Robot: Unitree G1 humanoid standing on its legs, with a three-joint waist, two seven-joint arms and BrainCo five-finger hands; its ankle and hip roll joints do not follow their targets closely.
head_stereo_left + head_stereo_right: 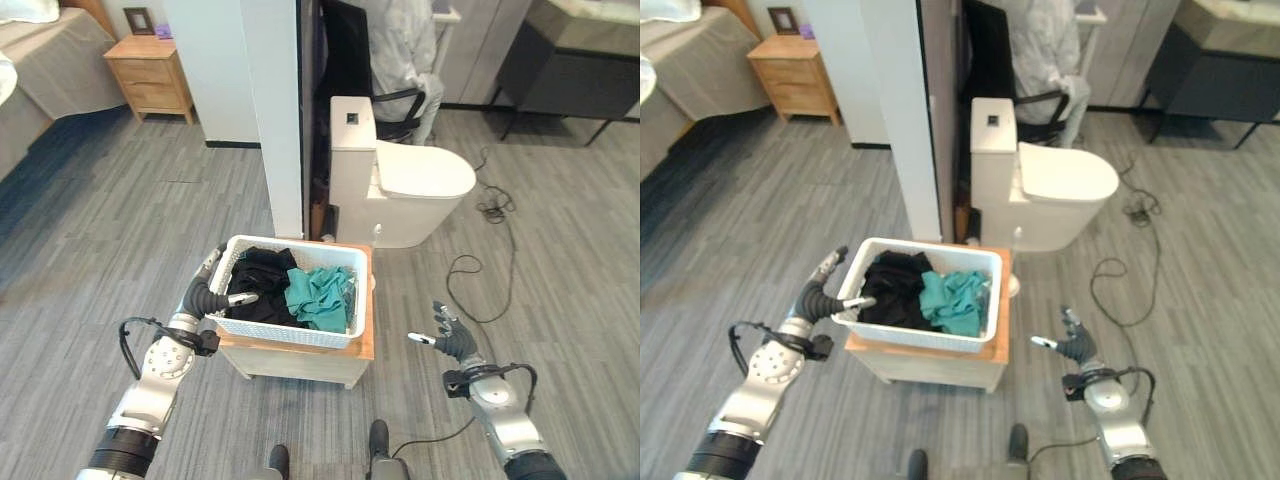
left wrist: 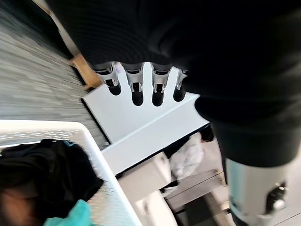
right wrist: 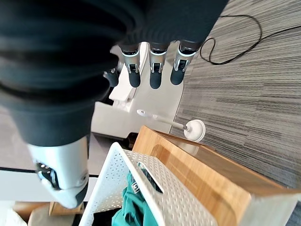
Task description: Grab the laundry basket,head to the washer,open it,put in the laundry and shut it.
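Note:
A white perforated laundry basket (image 1: 290, 335) stands on a small wooden table (image 1: 300, 362) in front of me. It holds black clothes (image 1: 262, 285) on its left and a teal garment (image 1: 320, 295) on its right. My left hand (image 1: 205, 295) is at the basket's left end, open, with the thumb reaching over the rim and the straight fingers (image 2: 137, 92) along the outside. My right hand (image 1: 455, 342) hovers open to the right of the table, a short way from the basket's right end (image 3: 160, 197), touching nothing.
A white toilet (image 1: 410, 185) stands just behind the table, beside a white partition wall (image 1: 270, 110). A black chair (image 1: 400, 100) is farther back. A wooden nightstand (image 1: 150, 75) and a bed (image 1: 40, 70) are at the far left. A cable (image 1: 480, 270) lies on the floor at right.

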